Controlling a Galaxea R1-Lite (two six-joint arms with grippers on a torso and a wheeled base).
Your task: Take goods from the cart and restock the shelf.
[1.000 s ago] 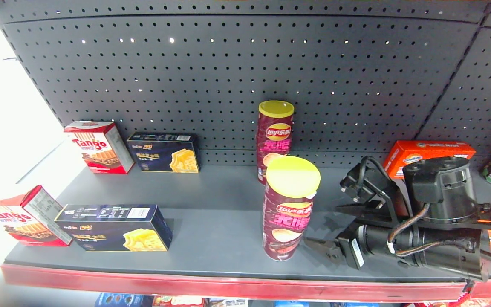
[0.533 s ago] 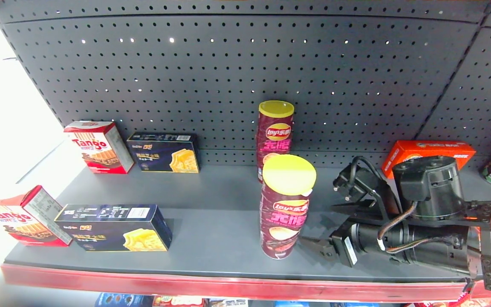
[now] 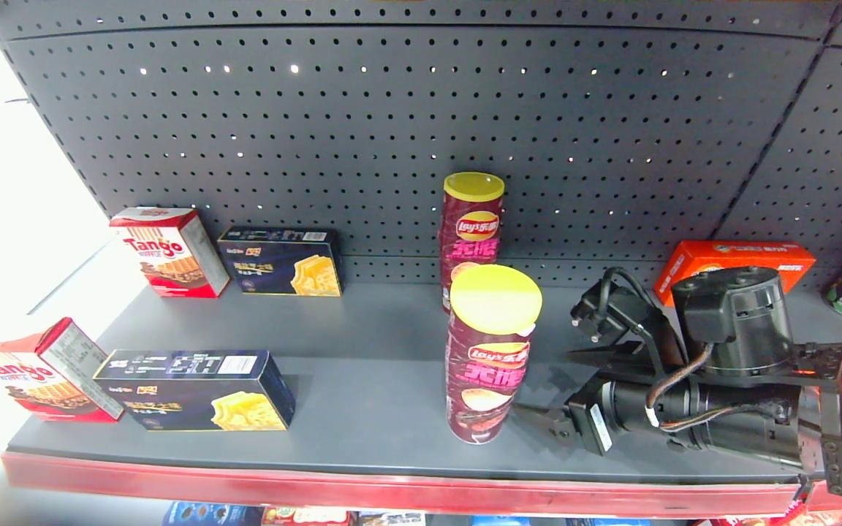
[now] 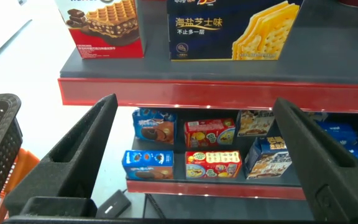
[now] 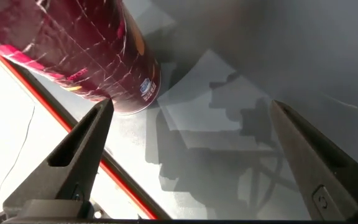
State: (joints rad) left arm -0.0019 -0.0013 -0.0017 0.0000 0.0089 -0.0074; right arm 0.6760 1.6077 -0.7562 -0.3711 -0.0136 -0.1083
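The front chip can (image 3: 492,358) stands upright on the grey shelf (image 3: 362,409), at the lower centre of the head view. A second can (image 3: 472,226) stands behind it by the pegboard. The right tool (image 3: 547,385) sits just right of the front can, spread wide and empty. The left tool (image 4: 191,106) is likewise spread and empty

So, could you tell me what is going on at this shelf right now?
The robot is restocking the shelf. Its right end effector is open at shelf level beside the front chips can. That can stands upright near the shelf's front edge, with a second can behind it. The front can looks set down rather than gripped, as it stands just past the fingertips and not between the jaws. The left end effector is open and empty, low in front of the shelf.
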